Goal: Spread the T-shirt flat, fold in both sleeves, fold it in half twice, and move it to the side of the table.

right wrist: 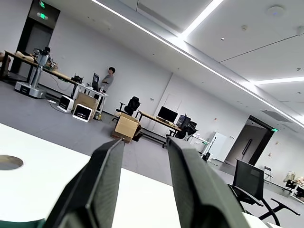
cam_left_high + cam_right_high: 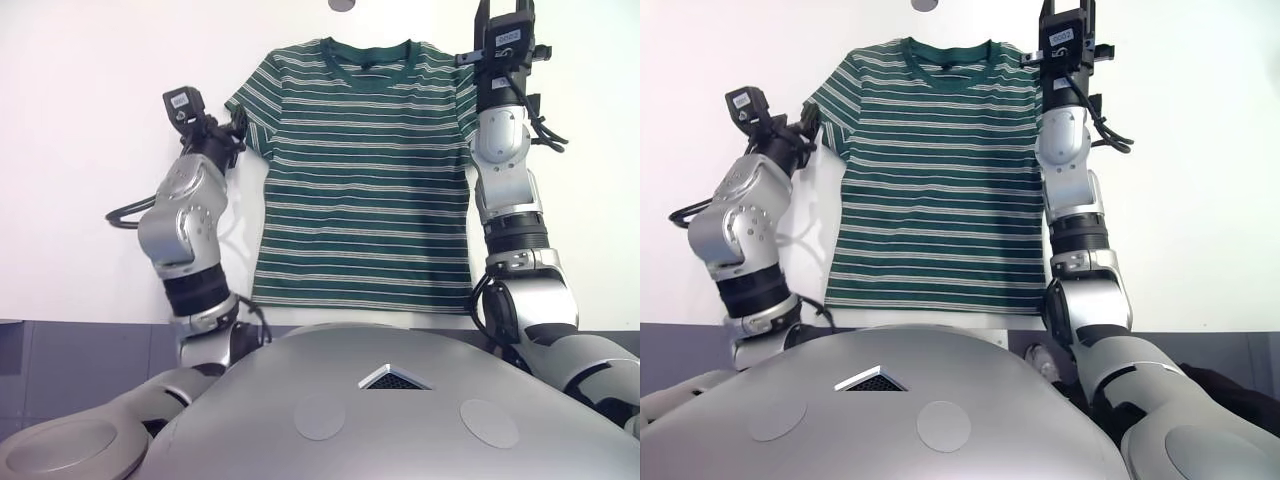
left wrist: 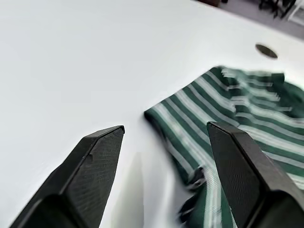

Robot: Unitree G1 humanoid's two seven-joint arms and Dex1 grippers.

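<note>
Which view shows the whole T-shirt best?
The left eye view: the T-shirt lies flat, collar to hem, both sleeves out. The right eye view matches it. The left wrist view gives one sleeve close up; the right wrist view, a green sliver.

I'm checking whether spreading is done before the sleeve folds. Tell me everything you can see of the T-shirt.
The T-shirt is dark green fabric with thin white stripes, a plain green round collar and short sleeves. It lies spread flat, unfolded, on the white table, collar away from the robot. The open left gripper sits at its left sleeve; the right gripper is by the right shoulder; contact unclear.
</note>
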